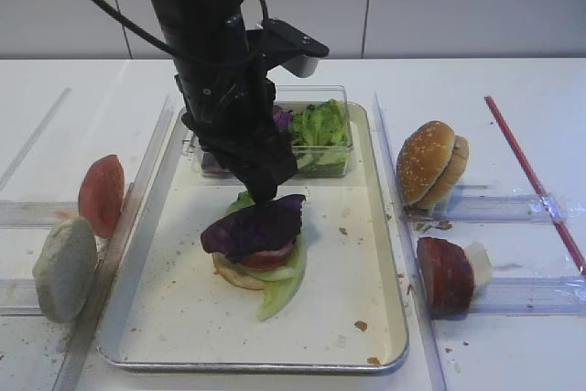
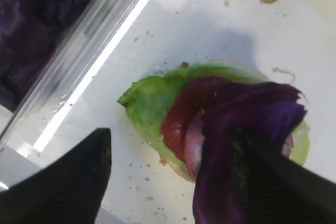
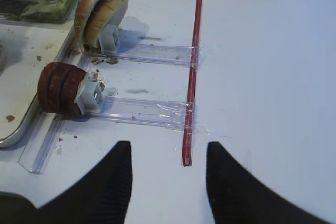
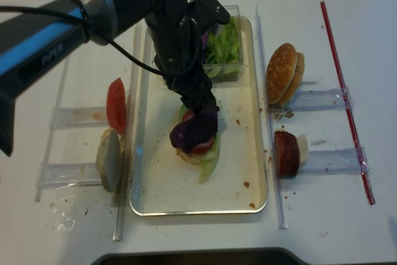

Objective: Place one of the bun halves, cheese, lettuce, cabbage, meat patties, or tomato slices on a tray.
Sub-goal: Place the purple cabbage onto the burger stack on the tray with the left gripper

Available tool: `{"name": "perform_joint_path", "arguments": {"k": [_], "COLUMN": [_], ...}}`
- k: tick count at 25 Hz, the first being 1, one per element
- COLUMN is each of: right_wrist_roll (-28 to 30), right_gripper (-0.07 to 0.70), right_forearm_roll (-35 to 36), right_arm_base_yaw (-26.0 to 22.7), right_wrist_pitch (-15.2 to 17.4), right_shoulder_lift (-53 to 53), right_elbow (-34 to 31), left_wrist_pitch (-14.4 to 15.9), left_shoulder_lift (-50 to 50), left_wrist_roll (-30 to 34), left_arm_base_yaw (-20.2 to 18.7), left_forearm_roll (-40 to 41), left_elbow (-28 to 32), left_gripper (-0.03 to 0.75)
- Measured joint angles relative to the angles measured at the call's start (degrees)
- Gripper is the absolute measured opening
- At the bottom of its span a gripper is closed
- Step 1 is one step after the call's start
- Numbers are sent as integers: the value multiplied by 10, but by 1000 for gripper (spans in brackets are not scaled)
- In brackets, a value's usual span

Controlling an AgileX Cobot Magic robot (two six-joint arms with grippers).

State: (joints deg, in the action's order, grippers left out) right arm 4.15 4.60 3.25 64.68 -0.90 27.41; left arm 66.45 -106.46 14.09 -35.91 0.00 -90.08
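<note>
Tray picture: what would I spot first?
A half-built burger in the middle of the tray, topped by a dark purple cabbage leaf. The left gripper hangs just above it, jaws open. Right of the tray, bun halves stand on edge.

Two high views face tray (image 1: 385,226); wrist views close, angled down.
</note>
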Motion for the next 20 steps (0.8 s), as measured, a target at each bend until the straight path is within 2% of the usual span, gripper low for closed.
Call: {"name": "perform_joint_path", "arguments": {"k": [5,9,13,20], "right_wrist_roll": [0,0,0,0], "right_gripper": [343,343,343,343], "right_forearm_roll": [0,0,0,0], "right_arm_base_yaw": [0,0,0,0], "right_wrist_pitch": [0,0,0,0], "right_shoulder_lift": [0,0,0,0], "right_elbow": [0,0,0,0], "left_wrist_pitch": [5,8,31,36], "left_shoulder_lift": [0,0,0,3], "left_wrist_roll": [-25,-101,-165,-205], "left_arm_base_yaw": [1,10,13,13], "left_forearm_roll": [-4,-4,-4,-4], "left_elbow": [-2,-11,-12,-12], "left_gripper": [439,439,439,439]}}
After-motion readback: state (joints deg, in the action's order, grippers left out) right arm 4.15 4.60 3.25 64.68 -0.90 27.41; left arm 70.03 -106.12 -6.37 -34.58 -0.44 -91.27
